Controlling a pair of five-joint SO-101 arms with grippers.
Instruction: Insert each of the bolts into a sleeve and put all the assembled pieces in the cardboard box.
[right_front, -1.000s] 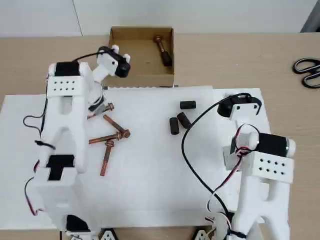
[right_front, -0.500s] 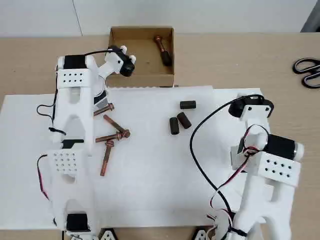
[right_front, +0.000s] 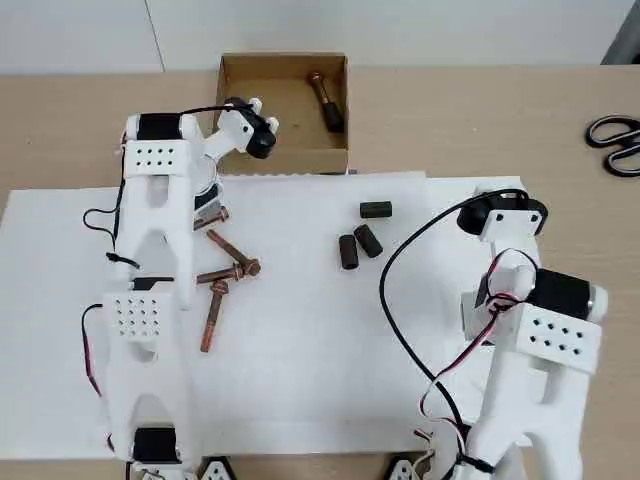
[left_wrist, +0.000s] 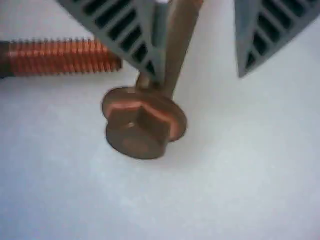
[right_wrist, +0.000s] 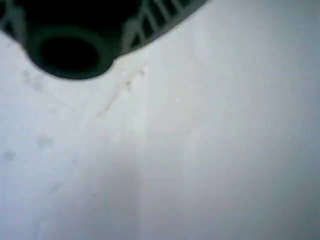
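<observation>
High view: a white foam sheet (right_front: 300, 380) lay on a wooden table (right_front: 450, 110), with one arm at each side of it.
Cardboard box (right_front: 280, 125): sat at 12 o'clock of the sheet, against its far edge.
Assembled piece (right_front: 326, 102): a bolt in a black sleeve lay inside the box, toward its 3 o'clock wall.
Sleeves: three black ones lay just toward 1 o'clock from the sheet's middle. One (right_front: 376, 210) lay apart at 12 o'clock of the other two (right_front: 368, 240) (right_front: 347, 251), which lay close side by side.
Bolts: three copper ones (right_front: 232, 250) (right_front: 220, 273) (right_front: 211, 318) lay clustered toward 9 o'clock of the middle. A fourth (right_front: 215, 214) lay at 11 o'clock of them, under the left arm's wrist.
Left gripper (left_wrist: 199, 75): was spread wide over that fourth bolt. One finger (left_wrist: 125, 35) was against the shank and the other (left_wrist: 270, 35) stood apart from it.
Right gripper (right_wrist: 155, 20): hung over bare foam at 3 o'clock of the sheet. Whether it was spread or closed could not be told. A dark round hollow thing (right_wrist: 67, 50), the end of a black sleeve, sat between its fingers.
Scissors (right_front: 615, 140): lay on the table at 2 o'clock, well apart from everything else.
</observation>
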